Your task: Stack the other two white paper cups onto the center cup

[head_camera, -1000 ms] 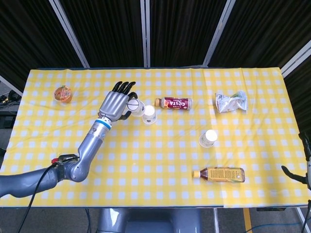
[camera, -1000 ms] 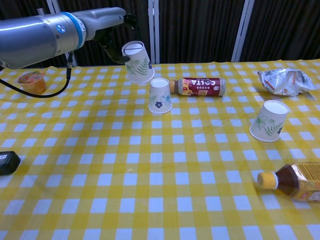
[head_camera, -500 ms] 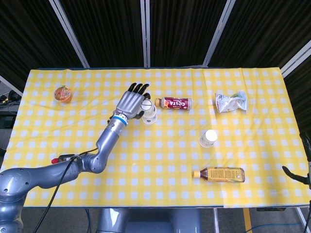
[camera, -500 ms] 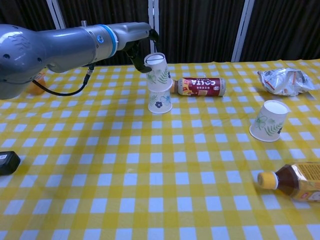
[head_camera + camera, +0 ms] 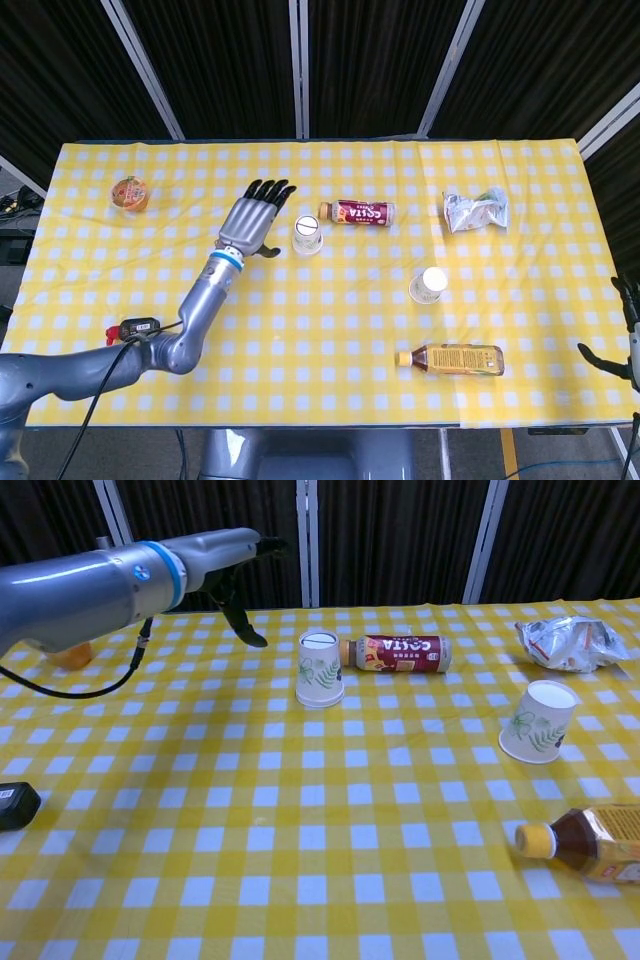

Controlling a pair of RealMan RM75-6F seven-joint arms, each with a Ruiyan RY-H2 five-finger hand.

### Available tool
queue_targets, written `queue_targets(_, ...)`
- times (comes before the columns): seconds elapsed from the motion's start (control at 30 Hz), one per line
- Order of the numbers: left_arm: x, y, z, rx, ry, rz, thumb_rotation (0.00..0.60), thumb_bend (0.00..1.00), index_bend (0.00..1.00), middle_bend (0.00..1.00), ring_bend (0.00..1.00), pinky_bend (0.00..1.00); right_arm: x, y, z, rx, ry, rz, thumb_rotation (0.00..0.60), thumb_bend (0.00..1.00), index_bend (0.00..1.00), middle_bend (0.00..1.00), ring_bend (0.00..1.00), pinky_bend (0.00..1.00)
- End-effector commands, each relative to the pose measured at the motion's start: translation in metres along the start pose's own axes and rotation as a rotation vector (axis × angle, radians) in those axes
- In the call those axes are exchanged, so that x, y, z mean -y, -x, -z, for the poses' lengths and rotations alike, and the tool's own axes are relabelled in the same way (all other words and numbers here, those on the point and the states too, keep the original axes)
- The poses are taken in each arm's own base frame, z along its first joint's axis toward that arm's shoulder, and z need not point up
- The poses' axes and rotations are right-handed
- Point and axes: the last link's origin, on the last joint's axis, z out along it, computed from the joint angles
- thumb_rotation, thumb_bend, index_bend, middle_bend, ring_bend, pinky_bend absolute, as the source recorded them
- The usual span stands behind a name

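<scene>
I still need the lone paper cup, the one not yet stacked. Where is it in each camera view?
Head view: the lone paper cup stands right of centre, above the tea bottle.
Chest view: the same cup stands at the right, behind that bottle and in front of the crumpled foil bag.
Shared landmark: the lying Costa bottle, beside the stacked cups.

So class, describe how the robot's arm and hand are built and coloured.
The left arm is smooth silver-grey metal tubing with a blue ring at the wrist. A black cable trails under it. The left hand has a grey metal palm and dark fingertips.
</scene>
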Motion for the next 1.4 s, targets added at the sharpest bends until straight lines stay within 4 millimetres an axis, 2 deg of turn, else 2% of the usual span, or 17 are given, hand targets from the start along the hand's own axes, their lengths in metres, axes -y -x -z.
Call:
queue_targets(0.03,0.043,-0.003,0.060,-0.069,-0.026,-0.008,0.600,0.17,0.04,0.00,0.00,0.00,0.002,0.005,-0.002,0.009,0.000,0.015,0.600,0.07,0.02,0.00,0.00,0.00)
queue_targets(0.1,0.055,-0.004,0.076,-0.085,-0.042,-0.011,0.600,0.17,0.02,0.00,0.00,0.00,0.003,0.007,-0.002,0.013,-0.002,0.019,0.600,0.07,0.02,0.00,0.00,0.00)
queue_targets(0.4,0.121,-0.005,0.188,-0.122,-0.186,0.025,0.600,0.17,0.00,0.00,0.00,0.00,0.014,0.018,-0.001,0.041,-0.031,0.051,0.600,0.07,0.04,0.00,0.00,0.00)
queue_targets(0.53,0.137,0.000,0.219,-0.115,-0.238,0.002,0.600,0.17,0.00,0.00,0.00,0.00,0.024,0.019,-0.003,0.045,-0.059,0.056,0.600,0.07,0.07,0.00,0.00,0.00)
queue_targets(0.6,0.143,0.001,0.235,-0.113,-0.255,0.006,0.600,0.17,0.00,0.00,0.00,0.00,0.035,0.018,-0.007,0.047,-0.090,0.053,0.600,0.07,0.10,0.00,0.00,0.00)
queue_targets(0.63,0.150,-0.002,0.250,-0.132,-0.274,0.023,0.600,0.17,0.00,0.00,0.00,0.00,0.058,0.015,-0.015,0.043,-0.164,0.054,0.600,0.08,0.11,0.00,0.00,0.00)
queue_targets(0.67,0.152,-0.004,0.257,-0.147,-0.267,0.031,0.600,0.17,0.00,0.00,0.00,0.00,0.071,0.014,-0.020,0.046,-0.188,0.064,0.600,0.08,0.12,0.00,0.00,0.00)
queue_targets(0.73,0.154,-0.007,0.262,-0.162,-0.252,0.032,0.600,0.17,0.00,0.00,0.00,0.00,0.096,0.015,-0.029,0.070,-0.236,0.082,0.600,0.08,0.13,0.00,0.00,0.00)
queue_targets(0.87,0.154,-0.010,0.264,-0.173,-0.240,0.043,0.600,0.17,0.00,0.00,0.00,0.00,0.133,0.022,-0.044,0.150,-0.285,0.086,0.600,0.08,0.11,0.00,0.00,0.00)
queue_targets(0.97,0.153,-0.009,0.264,-0.162,-0.232,0.048,0.600,0.17,0.00,0.00,0.00,0.00,0.153,0.030,-0.056,0.203,-0.297,0.093,0.600,0.08,0.10,0.00,0.00,0.00)
queue_targets(1.1,0.155,-0.010,0.264,-0.151,-0.237,0.046,0.600,0.17,0.00,0.00,0.00,0.00,0.173,0.037,-0.073,0.254,-0.289,0.088,0.600,0.11,0.14,0.00,0.00,0.00)
queue_targets(1.3,0.156,-0.009,0.263,-0.145,-0.245,0.038,0.600,0.17,0.00,0.00,0.00,0.00,0.189,0.048,-0.092,0.289,-0.265,0.098,0.600,0.11,0.14,0.00,0.00,0.00)
queue_targets(1.4,0.157,-0.009,0.262,-0.146,-0.246,0.039,0.600,0.17,0.00,0.00,0.00,0.00,0.195,0.053,-0.096,0.307,-0.260,0.105,0.600,0.11,0.19,0.00,0.00,0.00)
